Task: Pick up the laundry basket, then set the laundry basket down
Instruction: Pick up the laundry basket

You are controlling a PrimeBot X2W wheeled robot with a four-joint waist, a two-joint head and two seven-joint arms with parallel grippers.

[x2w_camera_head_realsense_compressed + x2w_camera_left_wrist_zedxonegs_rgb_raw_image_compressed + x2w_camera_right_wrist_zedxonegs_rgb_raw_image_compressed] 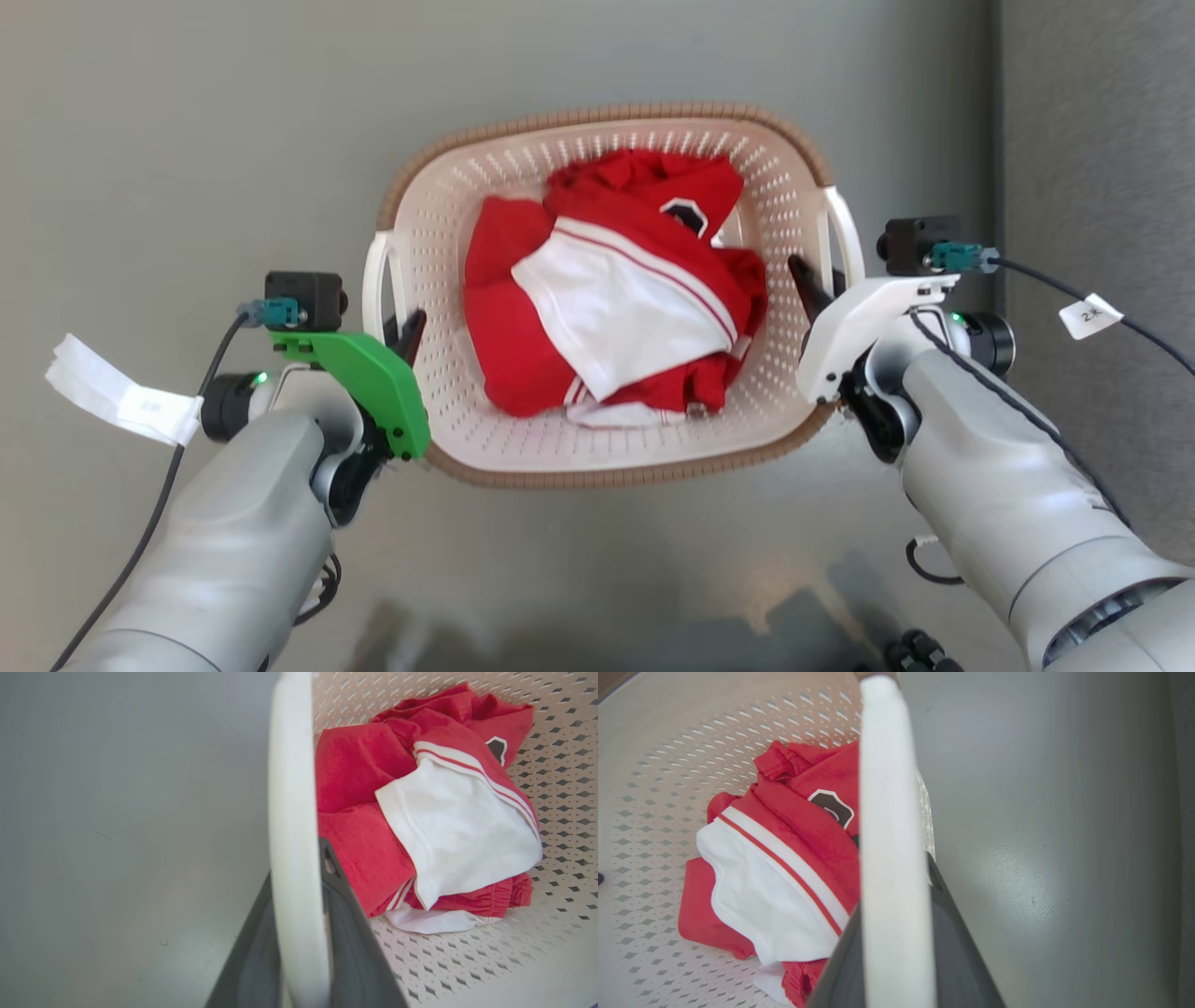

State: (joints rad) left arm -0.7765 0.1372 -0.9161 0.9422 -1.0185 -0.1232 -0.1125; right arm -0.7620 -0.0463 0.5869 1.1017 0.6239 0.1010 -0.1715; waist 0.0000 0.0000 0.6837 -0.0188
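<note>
Left jaws: narrow, closed on the left handle [289, 788] of the laundry basket [439, 215]. The white band runs up between my two dark fingers [355, 942], one pressed to each face.

Right jaws: same picture. They are narrow and clamped across the right handle [882, 774], with a finger on either side.

Basket position: it spans the gap between my two sets of jaws, over the grey floor [187, 140]. I cannot tell whether its bottom touches the floor or hangs just clear.

Just past both sets of jaws, inside the walls: a crumpled heap of red-and-white clothing [607, 308] on the basket bottom, roughly midway between the jaws. Farther out, the brown woven-look rim [597, 117] closes the far side.

Handling (my judgement):
- Light load.
- Thin perforated plastic, so the walls will likely flex, and the handles may bow if I pull the jaws apart or squeeze inward.
- The smooth handles may slip or pivot in so narrow a pinch, and the basket could rock about the line between the jaws.
- The best hold is mid-handle, both sides level, raised and lowered together.
- The clothing is soft and loose and can shift if tipped. Nothing is fragile.
</note>
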